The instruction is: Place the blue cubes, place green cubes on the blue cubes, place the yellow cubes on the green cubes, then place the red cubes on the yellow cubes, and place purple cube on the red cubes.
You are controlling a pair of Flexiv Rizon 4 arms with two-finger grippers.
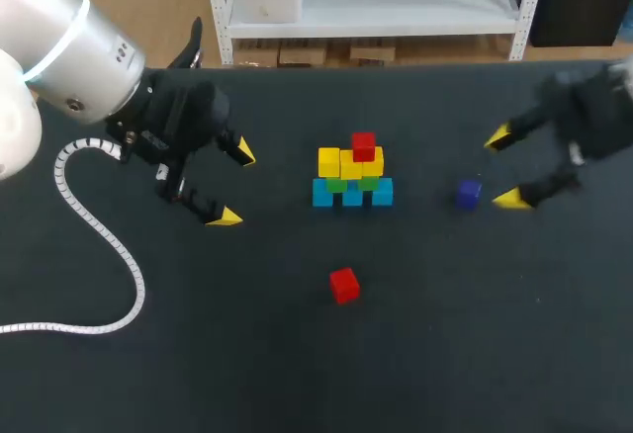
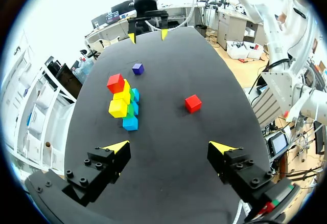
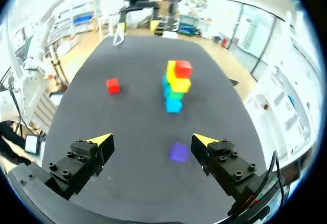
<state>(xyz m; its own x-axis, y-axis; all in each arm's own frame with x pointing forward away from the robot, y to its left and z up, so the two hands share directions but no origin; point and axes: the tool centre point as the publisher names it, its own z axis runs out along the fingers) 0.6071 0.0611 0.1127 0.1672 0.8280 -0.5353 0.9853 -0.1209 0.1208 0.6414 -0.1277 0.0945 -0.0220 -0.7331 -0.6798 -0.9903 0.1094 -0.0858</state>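
Toward the far edge of the bench [image 1: 297, 374], about midway along it, 3 blue cubes [image 1: 352, 194] are set in a row. 2 green cubes [image 1: 336, 185] are stacked on them, 3 yellow cubes [image 1: 350, 165] above those, and 1 red cube [image 1: 363, 145] on top. A second red cube [image 1: 344, 285] is left nearer the front edge. The purple cube [image 1: 468, 193] is set toward the right edge, just ahead of the right gripper [image 1: 504, 168], which is spread and empty. The left gripper [image 1: 233, 184] is likewise released.
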